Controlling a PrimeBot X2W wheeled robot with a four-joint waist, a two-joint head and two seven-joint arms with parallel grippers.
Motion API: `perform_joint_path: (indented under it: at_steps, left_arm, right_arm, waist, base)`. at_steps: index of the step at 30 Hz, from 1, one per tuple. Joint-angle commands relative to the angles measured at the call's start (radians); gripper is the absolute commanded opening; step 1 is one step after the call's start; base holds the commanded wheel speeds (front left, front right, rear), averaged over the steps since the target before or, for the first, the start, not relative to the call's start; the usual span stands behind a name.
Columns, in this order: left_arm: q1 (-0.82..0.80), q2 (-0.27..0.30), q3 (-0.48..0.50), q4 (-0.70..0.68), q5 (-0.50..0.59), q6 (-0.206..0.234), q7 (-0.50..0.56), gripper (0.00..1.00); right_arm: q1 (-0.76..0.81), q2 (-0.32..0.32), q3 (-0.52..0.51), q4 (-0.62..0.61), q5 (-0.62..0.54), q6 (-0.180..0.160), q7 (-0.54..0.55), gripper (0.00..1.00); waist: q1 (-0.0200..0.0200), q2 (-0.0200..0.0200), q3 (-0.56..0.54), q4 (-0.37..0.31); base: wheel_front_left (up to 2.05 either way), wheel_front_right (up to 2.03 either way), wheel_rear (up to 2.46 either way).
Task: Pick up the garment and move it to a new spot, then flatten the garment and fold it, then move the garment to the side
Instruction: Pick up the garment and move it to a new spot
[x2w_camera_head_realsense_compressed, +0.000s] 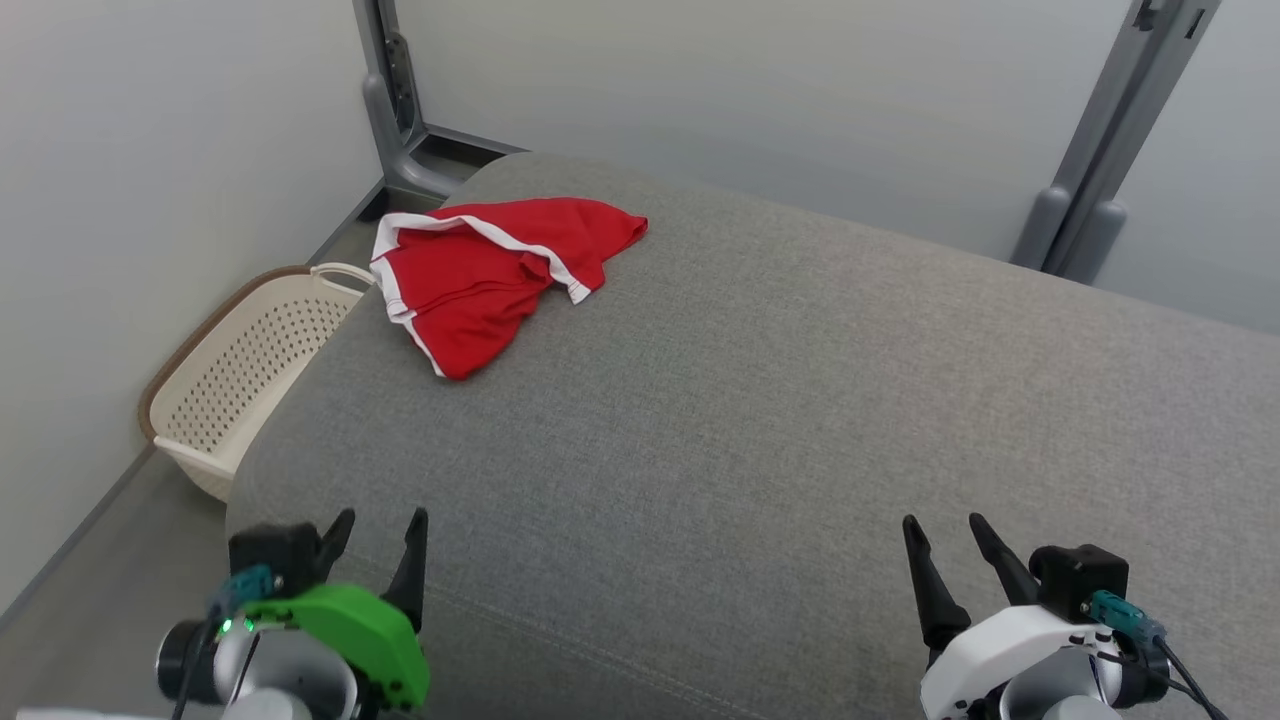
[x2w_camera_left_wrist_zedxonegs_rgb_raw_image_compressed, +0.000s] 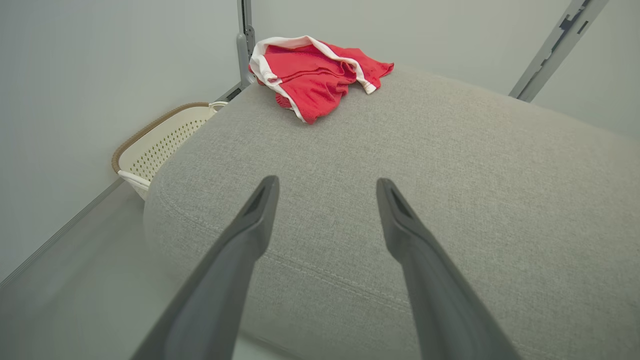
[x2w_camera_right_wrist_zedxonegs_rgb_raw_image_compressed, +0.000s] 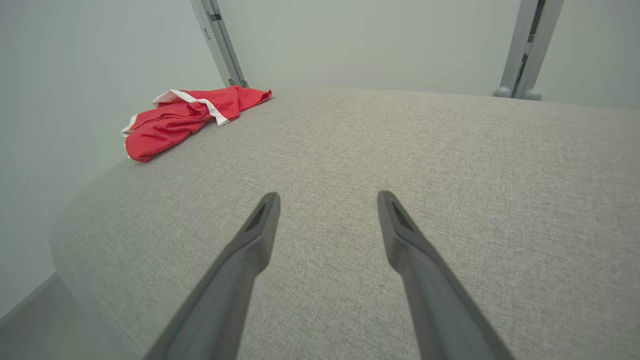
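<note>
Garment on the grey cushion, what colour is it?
The garment is red with white trim, clearest in the head view.

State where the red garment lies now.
In the head view, the red garment lies crumpled at the far left corner of the grey cushion, near the cream basket on the floor.

A broad stretch of grey cushion lies open from its near edge to the red garment bunched at its far left corner. A perforated basket crowds the floor gap by the left wall, and grey posts stand behind the cushion.
</note>
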Motion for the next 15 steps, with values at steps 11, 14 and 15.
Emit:
perform_joint_path:
  at_steps: [11,14,15]
  left_arm:
    - [-0.512,-0.127,-0.045,0.405,-0.046,-0.061,0.156,1.00]
    - [-0.604,-0.132,-0.043,0.496,-0.039,-0.063,0.143,1.00]
    - [-0.629,-0.134,-0.046,0.525,-0.037,-0.067,0.141,1.00]
  right_arm:
    - [-0.014,-0.003,-0.015,-0.238,-0.139,-0.001,0.109,1.00]
    - [-0.021,-0.010,0.007,-0.303,-0.160,-0.001,0.144,1.00]
    - [-0.023,-0.016,0.012,-0.324,-0.165,-0.001,0.154,1.00]
  waist:
    - [0.0000,0.0000,0.210,0.027]
    - [0.0000,0.0000,0.254,-0.004]
    - [0.0000,0.0000,0.266,-0.015]
  base:
    - [0.00,0.00,0.00]
    - [0.00,0.00,0.00]
    - [0.00,0.00,0.00]
